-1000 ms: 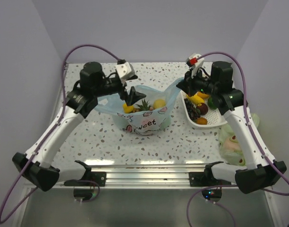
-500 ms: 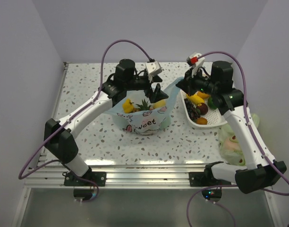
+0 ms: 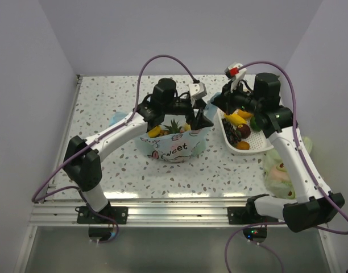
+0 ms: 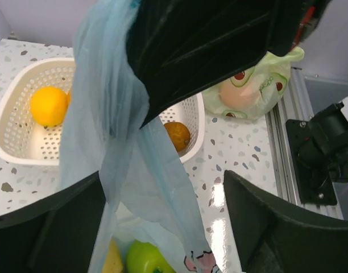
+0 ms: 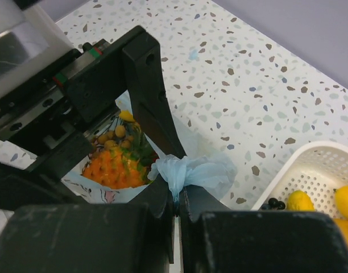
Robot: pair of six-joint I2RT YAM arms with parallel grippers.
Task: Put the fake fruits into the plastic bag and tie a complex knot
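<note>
The light-blue plastic bag stands mid-table with fake fruits inside: a pineapple, a green fruit, a yellow one beside it. My right gripper is shut on the bag's right handle, holding it up above the bag's right rim. My left gripper is open just beside it, its fingers on either side of the hanging handle strip without touching it. More fruits, orange and dark purple, lie in the basket. No knot shows.
A white perforated basket stands right of the bag, to the right of both grippers and well below them. A pale green bag lies at the table's right edge. Purple cables arc over both arms. Walls close the left, back and right sides.
My left gripper has moved from above the bag's middle to the right handle, beside the right gripper. The right gripper has kept its hold and place.
</note>
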